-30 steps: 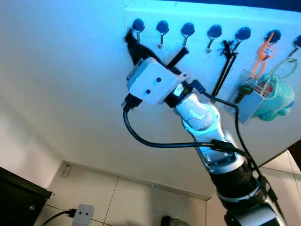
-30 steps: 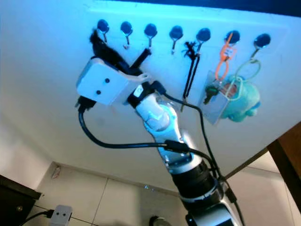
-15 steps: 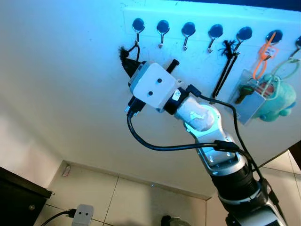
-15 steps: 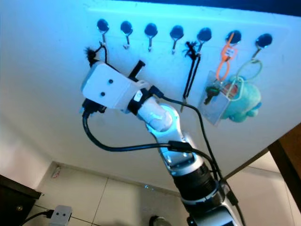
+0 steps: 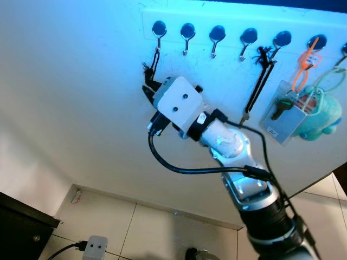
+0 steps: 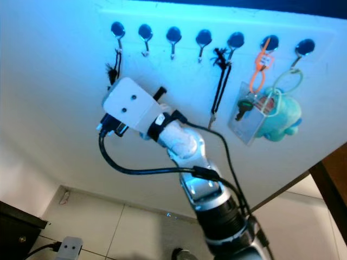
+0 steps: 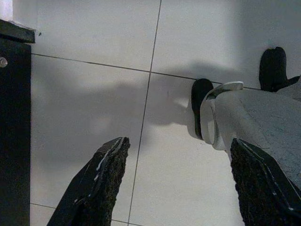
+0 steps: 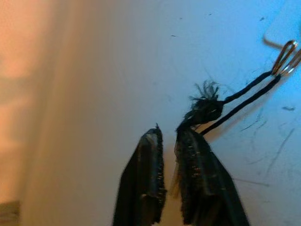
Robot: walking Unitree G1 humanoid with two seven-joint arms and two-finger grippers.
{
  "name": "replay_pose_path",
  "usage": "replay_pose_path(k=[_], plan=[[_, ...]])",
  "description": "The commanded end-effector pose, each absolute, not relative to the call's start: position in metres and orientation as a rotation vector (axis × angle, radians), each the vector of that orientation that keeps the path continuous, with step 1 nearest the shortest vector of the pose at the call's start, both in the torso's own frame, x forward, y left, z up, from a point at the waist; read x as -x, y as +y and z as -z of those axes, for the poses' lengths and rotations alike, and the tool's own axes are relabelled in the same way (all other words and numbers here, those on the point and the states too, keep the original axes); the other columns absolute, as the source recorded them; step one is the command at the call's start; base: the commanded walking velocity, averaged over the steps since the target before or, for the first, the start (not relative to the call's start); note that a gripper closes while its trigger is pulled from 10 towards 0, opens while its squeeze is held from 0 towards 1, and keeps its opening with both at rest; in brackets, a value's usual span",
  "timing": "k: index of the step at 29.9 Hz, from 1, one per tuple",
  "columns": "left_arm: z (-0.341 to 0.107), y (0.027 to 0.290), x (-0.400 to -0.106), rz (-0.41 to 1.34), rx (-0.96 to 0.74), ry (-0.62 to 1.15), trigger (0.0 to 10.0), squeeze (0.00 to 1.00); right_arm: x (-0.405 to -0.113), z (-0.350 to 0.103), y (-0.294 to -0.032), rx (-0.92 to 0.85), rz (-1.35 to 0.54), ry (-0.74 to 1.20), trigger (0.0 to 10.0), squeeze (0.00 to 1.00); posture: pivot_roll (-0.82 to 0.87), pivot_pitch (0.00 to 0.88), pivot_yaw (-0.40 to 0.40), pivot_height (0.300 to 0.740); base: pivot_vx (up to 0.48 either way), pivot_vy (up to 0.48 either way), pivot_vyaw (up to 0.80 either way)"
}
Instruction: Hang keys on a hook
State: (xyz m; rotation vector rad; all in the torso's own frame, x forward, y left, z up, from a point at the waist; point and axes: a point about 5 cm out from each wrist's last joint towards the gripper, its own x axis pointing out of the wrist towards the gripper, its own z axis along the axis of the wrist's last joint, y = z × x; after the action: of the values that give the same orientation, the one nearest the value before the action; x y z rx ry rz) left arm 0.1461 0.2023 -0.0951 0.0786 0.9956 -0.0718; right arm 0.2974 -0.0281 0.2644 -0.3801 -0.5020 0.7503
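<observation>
A white rack (image 5: 233,16) with several round-headed hooks is fixed high on the wall. A thin black key cord (image 5: 155,57) hangs looped over the leftmost hook (image 5: 159,30), with a frayed knot (image 8: 203,106) at its lower end. My right gripper (image 8: 169,134) is raised just under that hook, with its white wrist box (image 5: 176,103) below. Its fingers are nearly together, pinching the cord's lower end below the knot. The keys on this cord are mostly hidden. My left gripper (image 7: 178,143) hangs open over the tiled floor.
Hooks to the right carry a black lanyard (image 5: 258,78), an orange clip (image 5: 302,60), a clear badge holder (image 5: 283,116) and a teal plush (image 5: 321,116). Three hooks between them stand bare. Below are a black cabinet (image 5: 21,227) and the white wrist box of my left gripper.
My right gripper has come down and away from the leftmost hook. The cord loop, bunched at the hook before, now hangs stretched from it.
</observation>
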Motion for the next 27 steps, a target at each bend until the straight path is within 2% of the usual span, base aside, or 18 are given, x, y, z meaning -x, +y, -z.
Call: replay_pose_path(k=[1, 11, 19, 25, 26, 27], plan=[[0.1, 0.204, -0.132, 0.082, -0.089, 1.048, 10.0, 0.0, -0.294, -0.257, -0.03, 0.262, -0.785, -0.463, 10.0, 1.0, -0.09, 0.108, 0.075, 0.74, 0.0, 0.0, 0.0], [0.101, 0.204, -0.13, 0.091, -0.098, 1.056, 10.0, 0.0, -0.274, -0.231, -0.038, 0.114, -0.881, -0.4, 10.0, 1.0, -0.11, 0.109, 0.082, 0.74, 0.0, 0.0, 0.0], [0.1, 0.204, -0.132, 0.098, -0.104, 1.053, 10.0, 0.0, -0.27, -0.248, -0.043, 0.038, -0.865, -0.487, 10.0, 1.0, -0.11, 0.112, 0.088, 0.74, 0.0, 0.0, 0.0], [0.1, 0.204, -0.133, 0.097, -0.102, 1.051, 10.0, 0.0, -0.268, -0.231, -0.039, 0.095, -0.942, -0.376, 10.0, 1.0, -0.11, 0.112, 0.086, 0.74, 0.0, 0.0, 0.0], [0.1, 0.204, -0.133, 0.088, -0.096, 1.055, 10.0, 0.0, -0.27, -0.203, -0.039, 0.177, -0.969, -0.222, 10.0, 0.85, -0.11, 0.113, 0.085, 0.74, 0.0, 0.0, 0.0], [0.1, 0.204, -0.133, 0.088, -0.096, 1.055, 10.0, 0.0, -0.27, -0.203, -0.039, 0.177, -0.969, -0.222, 10.0, 0.85, -0.11, 0.113, 0.085, 0.74, 0.0, 0.0, 0.0]])
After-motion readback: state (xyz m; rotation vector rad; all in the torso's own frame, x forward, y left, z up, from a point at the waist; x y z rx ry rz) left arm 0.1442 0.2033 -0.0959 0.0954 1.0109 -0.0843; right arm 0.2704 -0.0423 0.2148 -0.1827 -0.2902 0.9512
